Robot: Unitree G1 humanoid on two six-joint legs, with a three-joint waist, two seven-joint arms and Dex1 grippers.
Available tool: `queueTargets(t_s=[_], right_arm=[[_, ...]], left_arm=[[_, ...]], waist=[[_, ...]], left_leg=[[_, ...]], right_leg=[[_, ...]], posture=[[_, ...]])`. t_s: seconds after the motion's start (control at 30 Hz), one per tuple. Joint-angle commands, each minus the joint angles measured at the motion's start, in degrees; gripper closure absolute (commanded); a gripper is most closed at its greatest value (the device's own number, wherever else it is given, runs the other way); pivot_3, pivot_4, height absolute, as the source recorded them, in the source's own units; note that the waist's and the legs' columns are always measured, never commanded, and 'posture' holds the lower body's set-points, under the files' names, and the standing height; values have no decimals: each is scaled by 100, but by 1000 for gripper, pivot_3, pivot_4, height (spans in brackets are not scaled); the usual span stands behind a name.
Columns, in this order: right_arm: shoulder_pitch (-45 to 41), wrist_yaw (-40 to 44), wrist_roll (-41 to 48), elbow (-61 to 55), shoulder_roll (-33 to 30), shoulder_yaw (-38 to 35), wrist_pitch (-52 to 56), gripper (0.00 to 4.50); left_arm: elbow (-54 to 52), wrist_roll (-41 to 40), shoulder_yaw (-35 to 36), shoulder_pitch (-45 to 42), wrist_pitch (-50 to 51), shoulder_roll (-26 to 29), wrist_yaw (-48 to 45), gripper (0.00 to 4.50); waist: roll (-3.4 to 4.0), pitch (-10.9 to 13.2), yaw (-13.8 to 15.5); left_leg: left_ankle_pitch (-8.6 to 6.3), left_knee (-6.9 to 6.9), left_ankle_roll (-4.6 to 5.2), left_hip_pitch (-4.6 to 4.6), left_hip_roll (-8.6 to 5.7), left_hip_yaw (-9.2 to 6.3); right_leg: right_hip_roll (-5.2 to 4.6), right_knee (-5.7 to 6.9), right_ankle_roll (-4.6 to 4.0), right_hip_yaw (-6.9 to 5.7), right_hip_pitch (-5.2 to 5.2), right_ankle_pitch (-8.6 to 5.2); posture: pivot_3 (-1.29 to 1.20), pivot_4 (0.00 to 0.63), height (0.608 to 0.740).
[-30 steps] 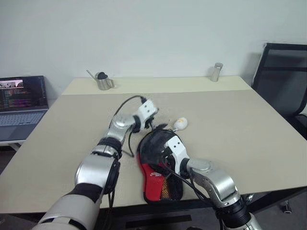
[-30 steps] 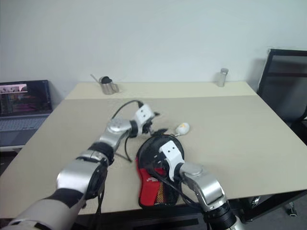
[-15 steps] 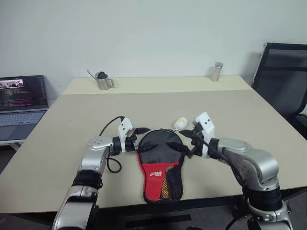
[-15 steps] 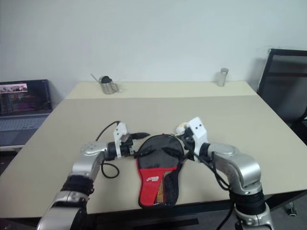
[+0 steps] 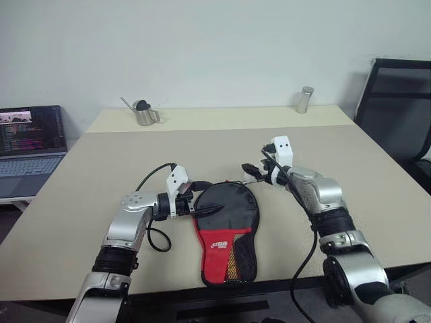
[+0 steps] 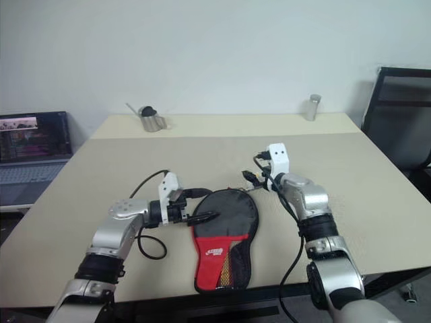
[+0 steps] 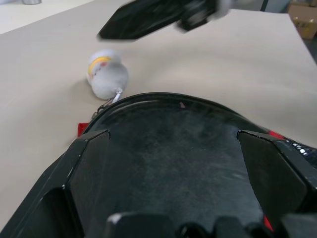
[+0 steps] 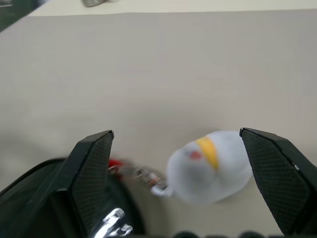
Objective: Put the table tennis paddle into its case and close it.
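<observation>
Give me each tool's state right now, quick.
Left tool: open, holding nothing, at the case's rounded end.
Right tool: open, holding nothing, over the small white charm.

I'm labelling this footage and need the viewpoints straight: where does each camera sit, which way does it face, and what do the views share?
Left and right eye views: on the head, looking forward and down at the table; both arms show, with left gripper and right gripper open.
Left wrist view: along its own open jaws over the case, toward the white charm.
Right wrist view: along its open jaws, the charm between them.
Shared: case and charm appear in all.
</observation>
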Motion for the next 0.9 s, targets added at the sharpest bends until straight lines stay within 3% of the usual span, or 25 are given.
queueTargets(t_s=[0.03, 0.27, 0.67, 0.77, 0.9], right_arm=[[-643, -287, -174, 1312, 13, -252, -1053, 0], [-1280, -545, -343, 2967, 139, -439, -1986, 0], [-1388, -652, -426, 3525, 609, -640, -2015, 0], [-1356, -674, -575, 3552, 647, -562, -2046, 596], [-1309, -684, -671, 3547, 684, -551, -2069, 2080]], left_arm=[[-290, -149, -5, 72, -9, 121, -19, 32], [-366, -177, -49, 266, -95, 181, 9, 32], [-690, -133, -247, 237, 107, 124, 209, 32], [-877, -153, -354, 202, 248, 100, 259, 0], [-885, -123, -501, 98, 264, 73, 258, 0]], waist=[[1, 1, -19], [7, 4, -67], [10, 6, -99], [12, 8, -99], [12, 8, -99]], left_leg=[[0, 0, 0, 0, 0, -1], [0, -3, 0, 1, 2, 2], [0, -3, 0, 3, 6, 4], [0, -4, 0, 3, 5, 2], [0, -3, 0, 4, 3, 4]], right_leg=[[0, 1, 0, 0, 0, 0], [0, 1, -1, 4, 0, 0], [-1, 6, -7, 9, 0, 4], [-1, 6, -7, 8, -1, 4], [-1, 6, -7, 9, 0, 4]], posture=[[0, 150, 740], [0, 150, 740], [0, 150, 740], [0, 150, 740], [0, 150, 740]])
